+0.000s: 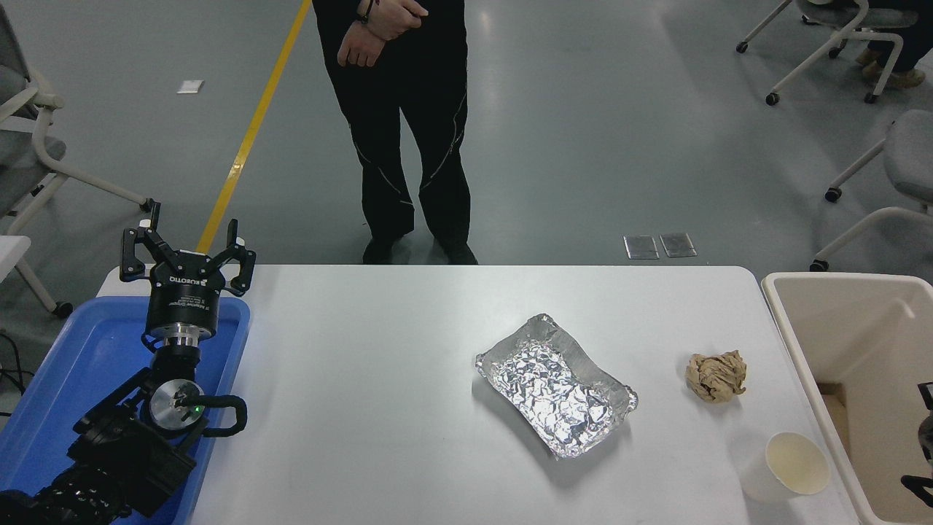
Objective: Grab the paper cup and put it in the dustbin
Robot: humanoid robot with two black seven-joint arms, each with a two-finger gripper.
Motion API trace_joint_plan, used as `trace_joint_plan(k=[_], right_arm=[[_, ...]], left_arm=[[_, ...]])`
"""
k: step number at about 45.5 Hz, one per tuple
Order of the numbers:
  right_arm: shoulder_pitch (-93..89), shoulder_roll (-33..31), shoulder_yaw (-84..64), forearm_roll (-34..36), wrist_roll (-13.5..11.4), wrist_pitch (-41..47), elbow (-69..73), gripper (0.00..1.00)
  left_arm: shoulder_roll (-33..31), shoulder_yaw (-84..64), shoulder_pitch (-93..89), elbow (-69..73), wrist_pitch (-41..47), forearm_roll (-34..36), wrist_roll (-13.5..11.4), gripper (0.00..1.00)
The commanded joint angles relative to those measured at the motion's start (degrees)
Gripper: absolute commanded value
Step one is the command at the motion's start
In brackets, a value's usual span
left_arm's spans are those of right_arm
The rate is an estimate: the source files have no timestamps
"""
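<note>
The dustbin (824, 350) at three o'clock runs off the right and bottom edges, so only its left side and part of its inside show. At about four o'clock, only black slivers of the right arm (922, 437) poke in from the right edge; its gripper is out of sight. The left arm (109, 452) covers part of the blue tray (44, 379) at eight o'clock. At twelve o'clock the person (397, 124) is cut off above the waist by the top edge.

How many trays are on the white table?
2. The shallow blue plastic tray sits at the table's left end, under the parked left tool. The crinkled silver foil tray lies right of the table's middle. None seems hidden.
</note>
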Motion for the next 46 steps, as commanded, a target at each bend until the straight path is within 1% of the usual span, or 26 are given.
trace_joint_plan(k=[1,31,46], right_arm=[[-0.01,0.01,0.04,-0.03,-0.01,0.02,0.0,0.0],[-0.45,0.19,0.74,0.41,0.17,0.11,0.09,0.0],[4.29,3.0,0.74,0.41,0.17,0.29,0.96,0.0]], left_arm=[[-0.09,-0.18,0.09,-0.06,0.0,0.0,0.17,0.99],[-0.09,0.0,0.09,-0.06,0.0,0.0,0.0,0.99],[-0.09,0.08,0.17,0.03,-0.09,0.0,0.0,0.99]])
